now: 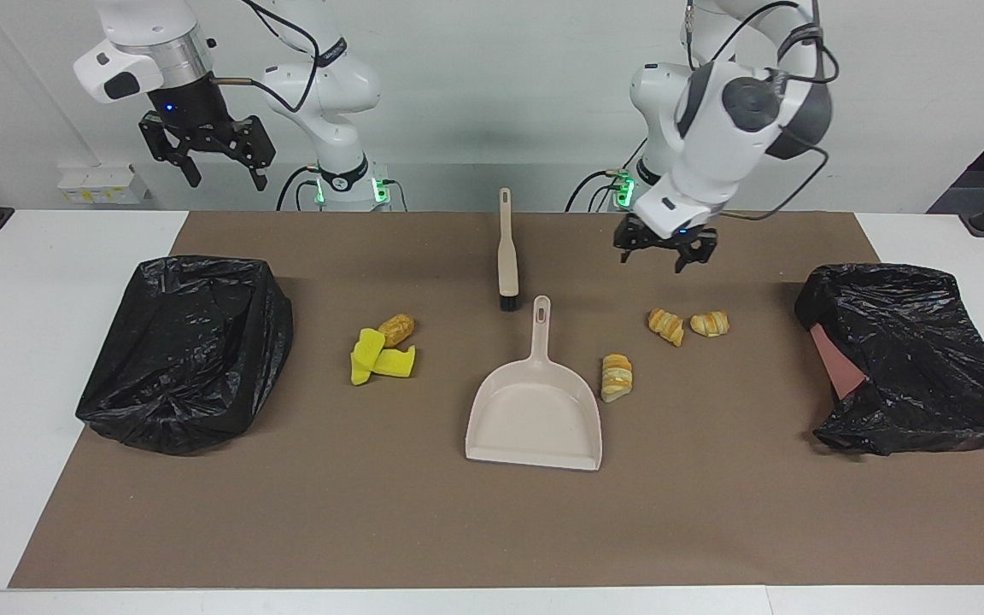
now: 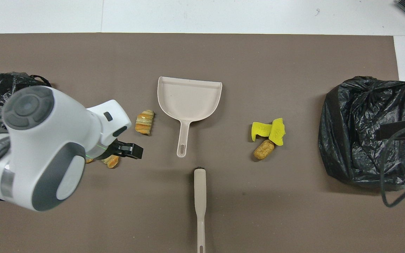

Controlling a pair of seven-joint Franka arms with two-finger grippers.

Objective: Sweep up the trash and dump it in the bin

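Left gripper (image 1: 661,250) up in the air over the brown mat (image 1: 492,521), over bare mat between the brush (image 1: 506,252) and the pair of croissants (image 1: 687,325), fingers spread, holding nothing. Right gripper (image 1: 214,162) raised high near its base, over the bin at the right arm's end, fingers spread, empty, waiting. Trash all on the mat: pair of croissants lying side by side toward the left arm's end; single croissant (image 1: 617,377) just beside the dustpan (image 1: 536,410), not in it; bread roll (image 1: 395,328) touching the yellow sponge pieces (image 1: 379,359) toward the right arm's end. Dustpan flat at mid-table, handle pointing toward the robots, pan empty. Brush flat, nearer to the robots than the dustpan, bristle end just short of the dustpan handle tip. Black-bagged bin (image 1: 189,350) at the right arm's end; second black-bagged bin (image 1: 915,359) at the left arm's end, pink side showing. Overhead: left arm covering most of the croissant pair.
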